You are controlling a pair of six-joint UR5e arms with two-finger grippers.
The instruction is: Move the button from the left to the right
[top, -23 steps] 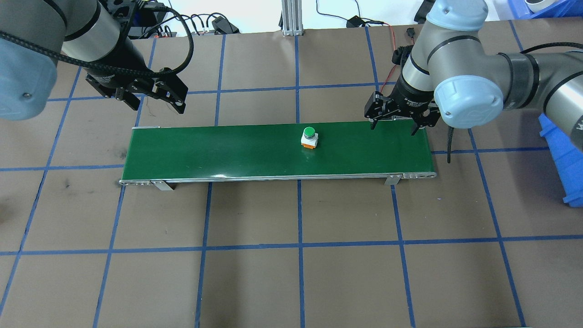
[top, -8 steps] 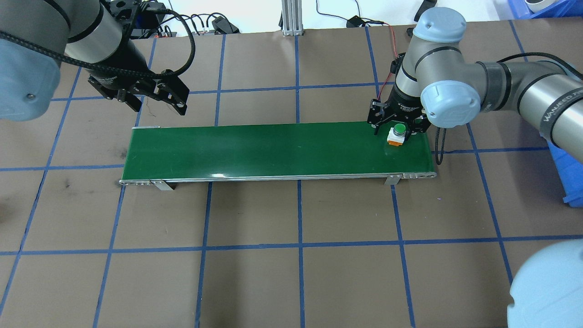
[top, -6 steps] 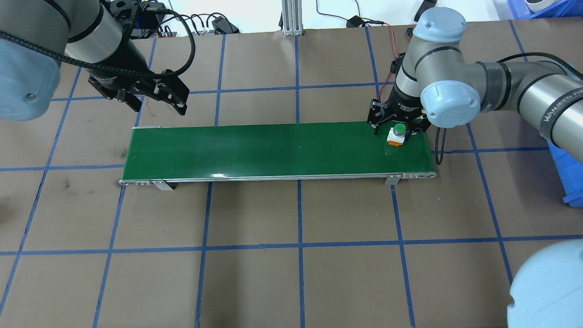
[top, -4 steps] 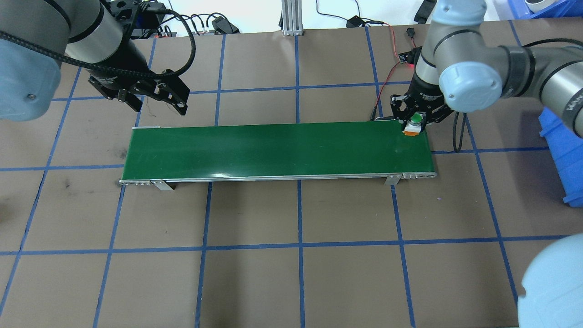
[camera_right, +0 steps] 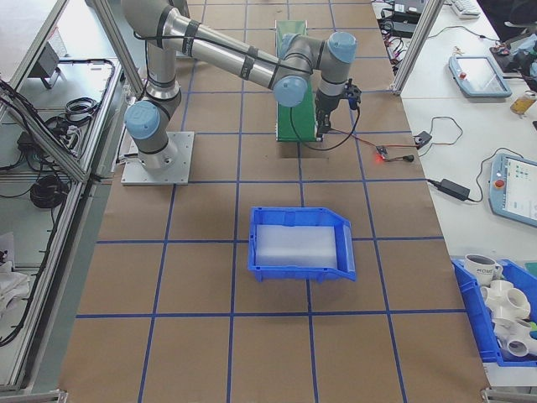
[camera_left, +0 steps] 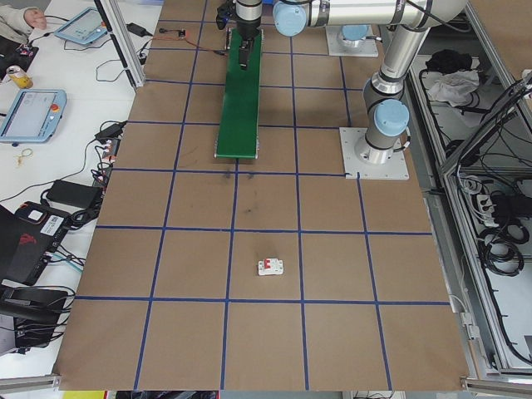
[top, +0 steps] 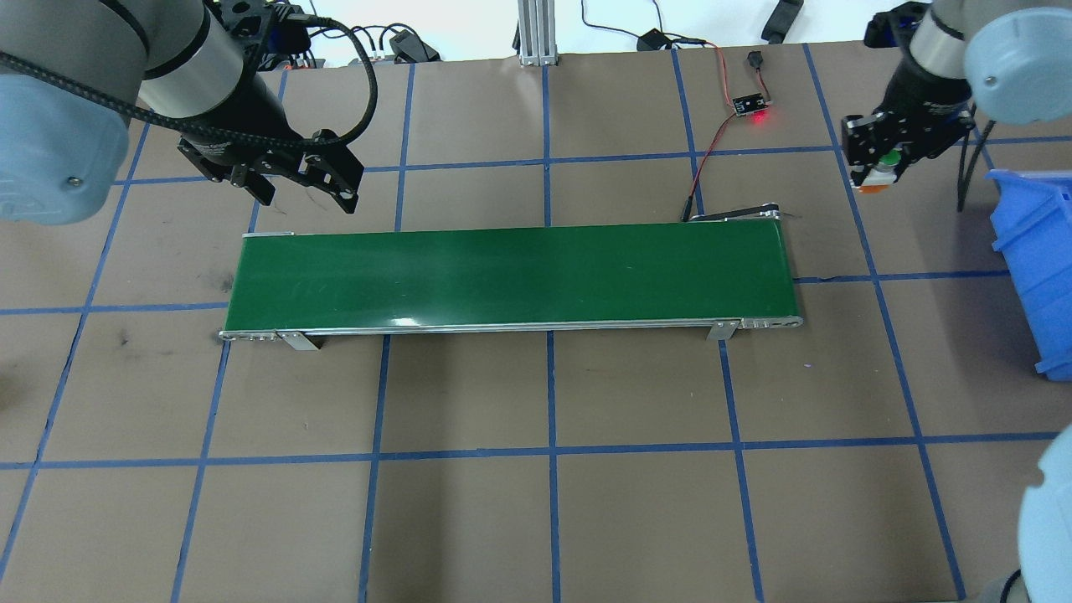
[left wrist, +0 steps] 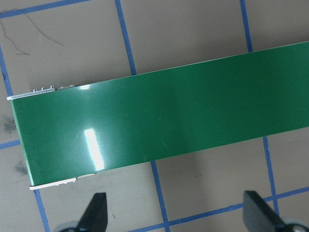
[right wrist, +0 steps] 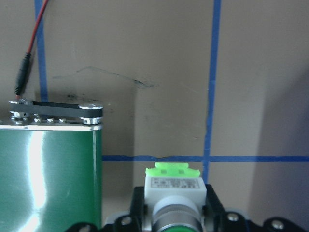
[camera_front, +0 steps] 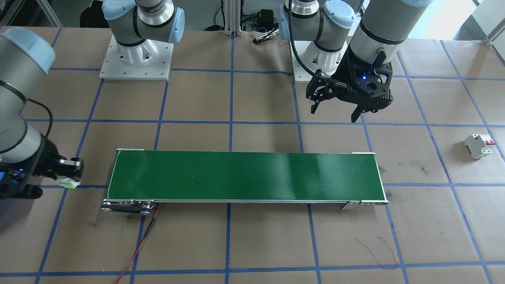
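Observation:
The button (top: pixel 876 177), green-capped on a white and light-green base, hangs in the air past the right end of the green conveyor belt (top: pixel 511 276). My right gripper (top: pixel 879 164) is shut on it, above the brown table near the blue bin. In the right wrist view the button (right wrist: pixel 176 186) fills the bottom centre between the jaws. Seen from the front, the right gripper (camera_front: pixel 65 172) holds the button (camera_front: pixel 68 182) left of the belt (camera_front: pixel 244 175). My left gripper (top: pixel 306 188) stands open and empty behind the belt's left end.
A blue bin (top: pixel 1034 251) sits on the table right of the belt, close to the held button. A small board with a red light (top: pixel 751 105) and its wires lie behind the belt's right end. A white circuit breaker (camera_front: pixel 478 146) lies beyond the belt's left end.
The button rode the belt from its middle to its right end. My right gripper shut on it, lifted it and carried it right and back, off the belt. The left gripper shifted slightly.

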